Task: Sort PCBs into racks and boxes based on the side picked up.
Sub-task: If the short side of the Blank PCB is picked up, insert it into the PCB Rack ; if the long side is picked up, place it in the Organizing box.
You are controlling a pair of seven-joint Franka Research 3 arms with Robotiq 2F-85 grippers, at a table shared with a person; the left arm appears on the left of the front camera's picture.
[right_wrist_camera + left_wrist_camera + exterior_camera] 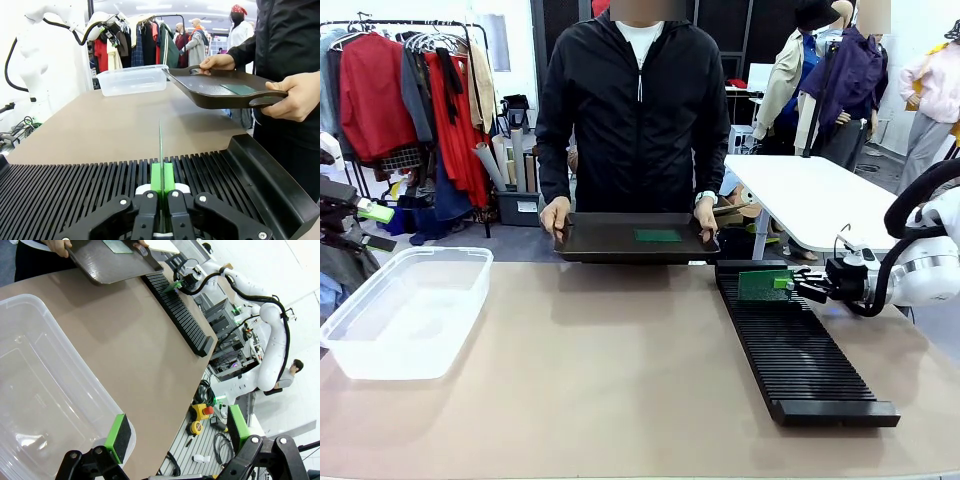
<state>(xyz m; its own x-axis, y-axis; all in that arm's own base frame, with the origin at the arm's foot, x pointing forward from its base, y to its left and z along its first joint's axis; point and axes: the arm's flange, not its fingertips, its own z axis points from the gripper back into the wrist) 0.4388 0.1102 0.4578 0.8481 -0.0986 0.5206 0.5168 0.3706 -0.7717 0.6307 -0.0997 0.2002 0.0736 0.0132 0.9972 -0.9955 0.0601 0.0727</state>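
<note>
The long black plastic slotted rack lies on the tan table. Over the rack's far end, the right gripper is pinching a thin green rectangular circuit board, which stands on edge in line with the slots; whether its lower edge sits in a slot cannot be told. Just beyond the rack's far end, a person's two hands hold a flat dark-brown tray with a second green circuit board lying flat on it. Well to the left of the rack stands a clear rectangular plastic tub. The left gripper hangs above the tub's rim, claw spread wide and empty.
</note>
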